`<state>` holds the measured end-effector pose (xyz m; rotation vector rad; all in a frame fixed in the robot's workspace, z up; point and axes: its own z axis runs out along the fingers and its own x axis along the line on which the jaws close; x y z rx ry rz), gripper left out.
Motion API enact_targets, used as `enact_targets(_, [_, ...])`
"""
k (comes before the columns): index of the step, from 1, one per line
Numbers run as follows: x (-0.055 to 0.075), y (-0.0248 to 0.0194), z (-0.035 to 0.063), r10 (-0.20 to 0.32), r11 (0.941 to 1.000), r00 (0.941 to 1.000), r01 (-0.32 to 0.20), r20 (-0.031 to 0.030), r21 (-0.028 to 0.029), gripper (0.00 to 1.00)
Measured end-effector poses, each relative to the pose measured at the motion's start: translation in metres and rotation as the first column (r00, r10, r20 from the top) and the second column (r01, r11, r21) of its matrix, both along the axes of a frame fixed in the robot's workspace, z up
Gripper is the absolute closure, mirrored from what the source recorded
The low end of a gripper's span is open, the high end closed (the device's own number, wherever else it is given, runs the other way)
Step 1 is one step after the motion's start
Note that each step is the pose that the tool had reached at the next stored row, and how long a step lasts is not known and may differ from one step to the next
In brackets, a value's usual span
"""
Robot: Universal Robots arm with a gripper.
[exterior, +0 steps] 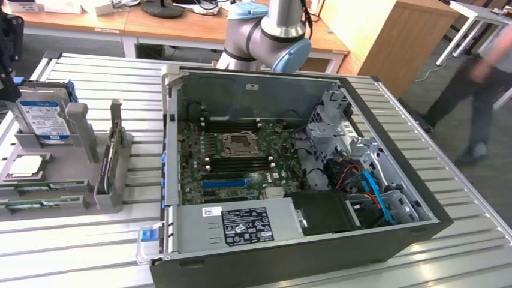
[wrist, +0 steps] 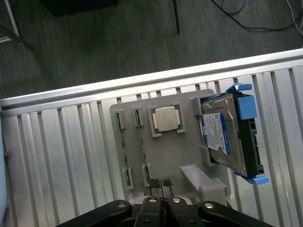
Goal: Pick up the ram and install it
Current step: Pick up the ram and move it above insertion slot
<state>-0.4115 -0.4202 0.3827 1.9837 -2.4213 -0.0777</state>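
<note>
The ram sticks (wrist: 120,144) are thin green boards standing on edge in slots of a grey parts holder (wrist: 165,156); the same sticks (exterior: 36,204) sit at the holder's near end in the exterior view. My gripper (wrist: 161,183) hangs above the holder, off to one side of the ram, with its black fingers pressed together and nothing between them. The open computer case (exterior: 304,174) lies to the exterior view's right of the holder, its motherboard's long black memory slots (exterior: 237,161) beside the processor socket (exterior: 238,144).
On the holder also rest a square silver processor (wrist: 165,118) and a blue-labelled hard drive (wrist: 222,135) in a blue bracket. The arm's silver and blue joint (exterior: 276,36) rises behind the case. A person (exterior: 480,84) walks at the exterior view's far right. Slatted metal table (exterior: 72,252).
</note>
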Motion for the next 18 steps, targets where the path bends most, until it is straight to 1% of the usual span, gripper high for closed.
enact_targets(11, [0.0,0.0,0.0,0.0,1.0,1.0,0.0,0.0,0.0,0.89])
enact_targets(12, [0.0,0.0,0.0,0.0,1.0,1.0,0.0,0.0,0.0,0.83])
enact_targets(13, [0.0,0.0,0.0,0.0,1.0,1.0,0.0,0.0,0.0,0.83])
enact_targets(14, [0.0,0.0,0.0,0.0,1.0,1.0,0.0,0.0,0.0,0.77])
enact_targets(16, [0.0,0.0,0.0,0.0,1.0,1.0,0.0,0.0,0.0,0.77])
enact_targets(17, [0.0,0.0,0.0,0.0,1.0,1.0,0.0,0.0,0.0,0.7])
enact_targets(18, [0.0,0.0,0.0,0.0,1.0,1.0,0.0,0.0,0.0,0.7])
